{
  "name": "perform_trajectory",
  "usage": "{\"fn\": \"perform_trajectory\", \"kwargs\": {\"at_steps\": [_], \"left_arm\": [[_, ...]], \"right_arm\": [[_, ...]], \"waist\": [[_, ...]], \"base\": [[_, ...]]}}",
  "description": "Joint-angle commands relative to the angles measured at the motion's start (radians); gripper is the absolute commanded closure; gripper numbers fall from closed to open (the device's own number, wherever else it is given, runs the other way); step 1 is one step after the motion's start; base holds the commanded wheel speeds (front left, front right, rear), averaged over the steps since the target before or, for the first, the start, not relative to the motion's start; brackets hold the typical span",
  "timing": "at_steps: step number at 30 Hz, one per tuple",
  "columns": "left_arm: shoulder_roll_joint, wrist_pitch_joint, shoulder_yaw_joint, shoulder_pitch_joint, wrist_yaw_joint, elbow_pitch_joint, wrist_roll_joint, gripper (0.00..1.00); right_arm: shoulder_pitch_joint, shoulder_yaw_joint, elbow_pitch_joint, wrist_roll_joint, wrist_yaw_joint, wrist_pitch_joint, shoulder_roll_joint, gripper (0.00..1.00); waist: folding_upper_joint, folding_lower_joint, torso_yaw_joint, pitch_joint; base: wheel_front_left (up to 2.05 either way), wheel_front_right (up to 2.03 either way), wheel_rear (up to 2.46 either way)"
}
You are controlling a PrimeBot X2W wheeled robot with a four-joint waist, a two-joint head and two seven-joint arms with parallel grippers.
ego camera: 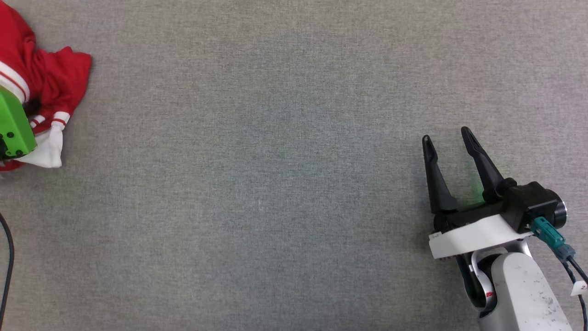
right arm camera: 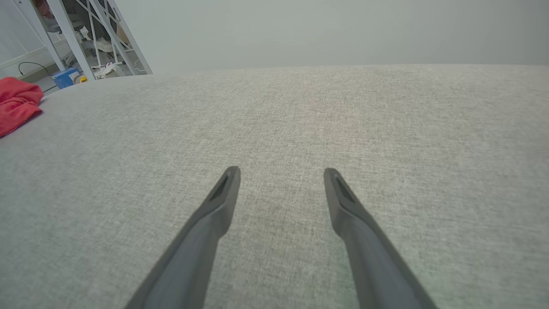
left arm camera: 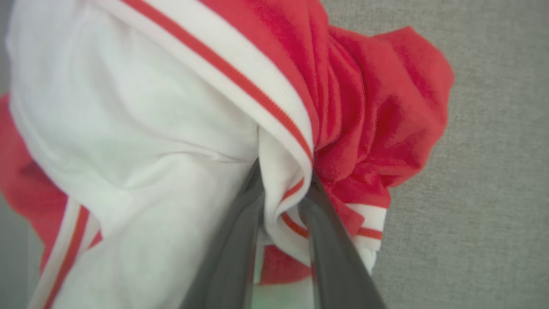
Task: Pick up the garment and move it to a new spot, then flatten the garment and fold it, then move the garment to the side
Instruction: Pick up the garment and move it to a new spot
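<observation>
Cloth bunched into a heap, the garment (ego camera: 55, 78) lies by the left edge of the grey tabletop (ego camera: 285, 184), towards the far side. In the head view the picture's border cuts it off, so its full outline cannot be told. What shows runs lengthwise along that left edge, far to near. A rounded red lobe points inward to the tabletop's middle, and a white sleeve end (ego camera: 48, 149) trails toward the near edge. The left arm's green housing (ego camera: 14, 124) sits over the heap. In the left wrist view the left jaws pinch a raised fold of white sleeve with red-striped trim (left arm camera: 285, 201), with a dark finger (left arm camera: 332, 253) pressed to each side of it. The right jaws hang above the near right part of the tabletop, well apart from the garment. Their fingers (ego camera: 436, 179) are spread wide and point toward the far edge, leaning slightly left, with bare tabletop between them.
</observation>
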Motion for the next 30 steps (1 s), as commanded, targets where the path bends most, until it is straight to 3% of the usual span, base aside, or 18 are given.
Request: {"fn": "perform_trajectory", "kwargs": {"at_steps": [1, 10, 17, 23, 30], "left_arm": [[-0.008, -0.022, -0.001, -0.004, 0.002, 0.019, -0.001, 1.0], [0.001, -0.243, -0.038, -0.004, -0.013, -0.073, 0.044, 1.0], [-0.027, -0.307, -0.06, 0.015, -0.015, -0.238, 0.021, 1.0], [-0.096, -0.316, -0.092, 0.041, -0.006, -0.377, 0.0, 1.0], [-0.24, -0.341, -0.182, 0.098, 0.012, -0.459, -0.011, 1.0]], "right_arm": [[-0.017, 0.003, 0.005, 0.002, -0.001, -0.005, -0.003, 0.0], [0.014, -0.012, 0.049, -0.005, -0.001, -0.005, -0.003, 0.0], [0.057, -0.021, 0.084, 0.006, -0.001, -0.005, -0.003, 0.0], [0.082, -0.029, 0.092, 0.019, -0.001, -0.005, -0.003, 0.0], [0.105, -0.054, 0.086, 0.022, -0.001, -0.005, -0.003, 0.0]], "waist": [[0.0106, -0.0002, 0.002, -0.01], [0.0106, -0.0002, 0.026, -0.133], [0.0106, -0.0002, 0.045, -0.262], [0.0106, -0.0002, 0.036, -0.354], [0.0106, -0.0002, -0.013, -0.412]], "base": [[0.0, 0.0, 0.0], [0.0, 0.0, 0.0], [0.0, 0.0, 0.0], [0.0, 0.0, 0.0], [0.0, 0.0, 0.0]]}}
